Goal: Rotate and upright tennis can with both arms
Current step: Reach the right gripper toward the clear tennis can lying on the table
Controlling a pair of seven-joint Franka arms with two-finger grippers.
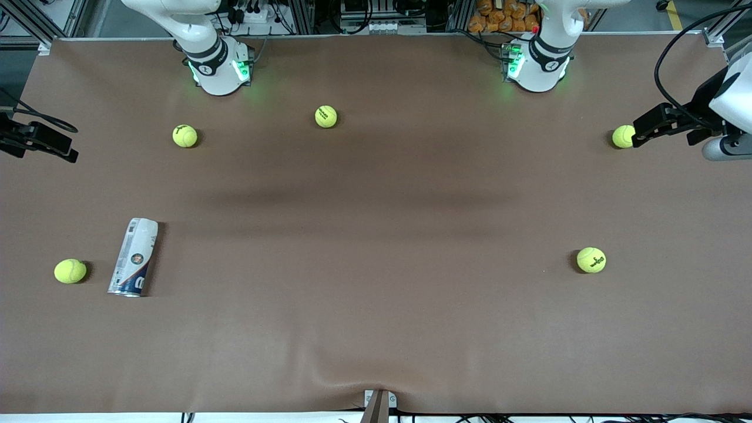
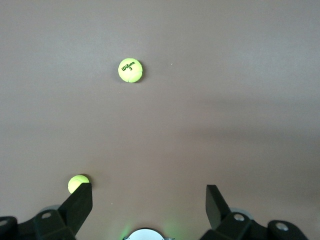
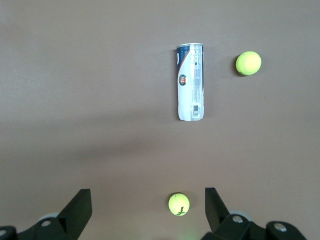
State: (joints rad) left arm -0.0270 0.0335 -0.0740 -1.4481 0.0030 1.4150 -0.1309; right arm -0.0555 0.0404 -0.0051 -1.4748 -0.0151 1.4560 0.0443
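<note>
The tennis can (image 1: 134, 257) (image 3: 190, 82) lies on its side on the brown table (image 1: 376, 247), toward the right arm's end and well nearer the front camera than the arm bases. Its navy end with the metallic rim points toward the front camera. Both hands are high over the table and at the side edges of the front view. My right gripper (image 3: 148, 196) is open and holds nothing; the can lies far below it. My left gripper (image 2: 149, 192) is open and holds nothing, over the left arm's end of the table. The can does not show in the left wrist view.
Several yellow-green tennis balls lie about: one (image 1: 70, 271) beside the can, others (image 1: 185, 136) (image 1: 325, 116) near the right arm's base (image 1: 217, 67), two (image 1: 623, 136) (image 1: 590, 259) toward the left arm's end. My black grippers (image 1: 35, 141) (image 1: 675, 120) jut in at both table ends.
</note>
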